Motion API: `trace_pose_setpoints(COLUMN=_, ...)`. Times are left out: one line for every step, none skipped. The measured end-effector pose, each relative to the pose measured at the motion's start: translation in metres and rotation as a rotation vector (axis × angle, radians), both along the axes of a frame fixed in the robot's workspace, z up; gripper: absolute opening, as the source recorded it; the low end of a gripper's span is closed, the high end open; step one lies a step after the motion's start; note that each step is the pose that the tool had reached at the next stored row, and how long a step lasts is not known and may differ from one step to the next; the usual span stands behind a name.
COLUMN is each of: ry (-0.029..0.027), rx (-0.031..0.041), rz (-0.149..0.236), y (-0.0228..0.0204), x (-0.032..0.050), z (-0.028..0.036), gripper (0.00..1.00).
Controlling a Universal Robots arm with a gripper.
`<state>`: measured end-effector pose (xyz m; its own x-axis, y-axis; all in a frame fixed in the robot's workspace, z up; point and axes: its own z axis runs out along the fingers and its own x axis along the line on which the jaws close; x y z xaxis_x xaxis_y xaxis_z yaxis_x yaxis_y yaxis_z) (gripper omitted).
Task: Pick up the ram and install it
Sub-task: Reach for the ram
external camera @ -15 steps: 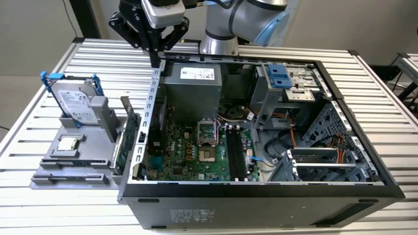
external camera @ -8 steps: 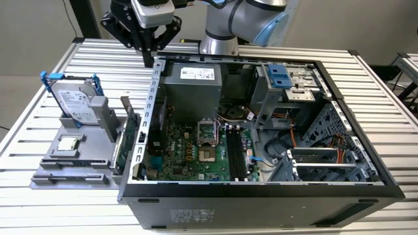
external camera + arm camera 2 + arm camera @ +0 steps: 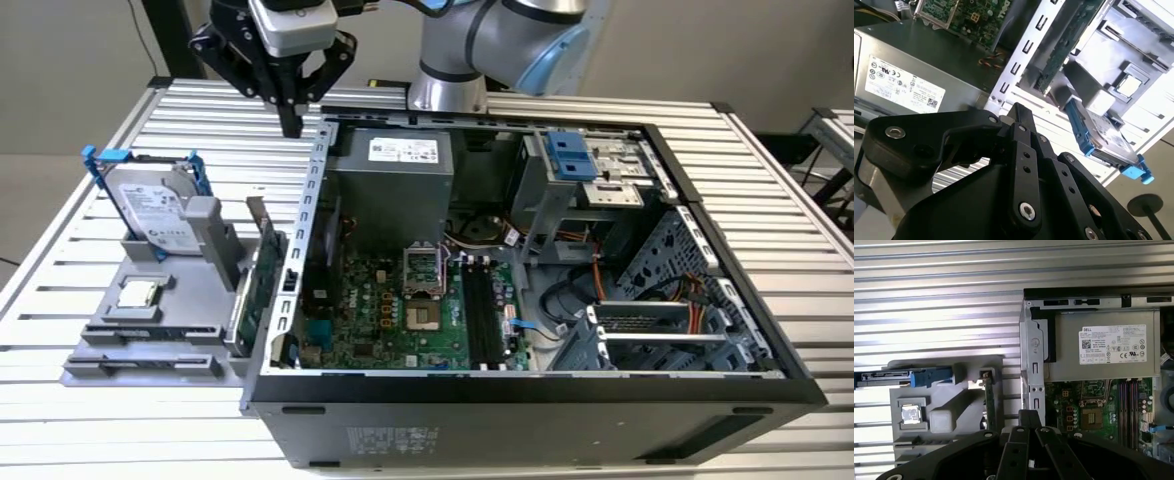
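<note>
Here, on the exterior view's left, the ram [image 3: 260, 285] stands on edge in the grey holder [image 3: 147, 345]; just right and higher, the gripper [image 3: 290, 128] hangs pinched shut, empty. Best open wide, then straddle the ram's top edge squarely.

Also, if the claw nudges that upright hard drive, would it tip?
Probably not easily: the hard drive stands on end, seated in the grey holder, with a grey upright beside it. It looks metal-cased, so likely stiff and heavy for its size.
</note>
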<state>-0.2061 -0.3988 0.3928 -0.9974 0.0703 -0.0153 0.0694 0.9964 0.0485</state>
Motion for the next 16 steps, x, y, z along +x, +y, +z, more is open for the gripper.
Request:
trace_pose_setpoints(ry=0.0, rx=0.0, rz=0.0, y=0.0, x=-0.0013, z=0.0, gripper=0.0)
trace_pose_setpoints(ry=0.0, rx=0.0, rz=0.0, y=0.0, x=-0.0028, z=0.0, gripper=0.0)
trace_pose_setpoints(ry=0.0, rx=0.0, rz=0.0, y=0.0, x=-0.004, z=0.0, gripper=0.0)
trace_pose_setpoints(ry=0.0, rx=0.0, rz=0.0, y=0.0, x=-0.0053, z=0.0, gripper=0.0)
trace_pose_setpoints(ry=-0.0001, rx=0.0, rz=0.0, y=0.0, x=-0.0064, z=0.0, gripper=0.0)
trace_pose_setpoints(ry=0.0001, rx=-0.0001, rz=0.0, y=0.0, x=-0.0076, z=0.0, gripper=0.0)
trace_pose_setpoints(ry=0.0, rx=0.0, rz=0.0, y=0.0, x=-0.009, z=0.0, gripper=0.0)
trace_pose_setpoints(ry=0.0001, rx=0.0, rz=0.0, y=0.0, x=-0.0105, z=0.0, gripper=0.0)
trace_pose_setpoints(ry=0.0001, rx=-0.0001, rz=0.0, y=0.0, x=-0.0123, z=0.0, gripper=0.0)
trace_pose_setpoints(ry=0.0001, rx=0.0, rz=0.0, y=0.0, x=-0.0142, z=0.0, gripper=0.0)
trace_pose_setpoints(ry=0.0, rx=0.0, rz=0.0, y=0.0, x=-0.016, z=0.0, gripper=0.0)
trace_pose_setpoints(ry=0.0, rx=0.0, rz=0.0, y=0.0, x=-0.0179, z=0.0, gripper=0.0)
trace_pose_setpoints(ry=0.0, rx=0.0, rz=0.0, y=0.0, x=-0.0196, z=0.0, gripper=0.0)
trace_pose_setpoints(ry=0.0, rx=0.0, rz=0.0, y=0.0, x=-0.0213, z=0.0, gripper=0.0)
trace_pose_setpoints(ry=0.0, rx=0.0, rz=0.0, y=0.0, x=-0.023, z=0.0, gripper=0.0)
trace_pose_setpoints(ry=0.0, rx=0.0, rz=0.0, y=0.0, x=-0.0247, z=0.0, gripper=0.0)
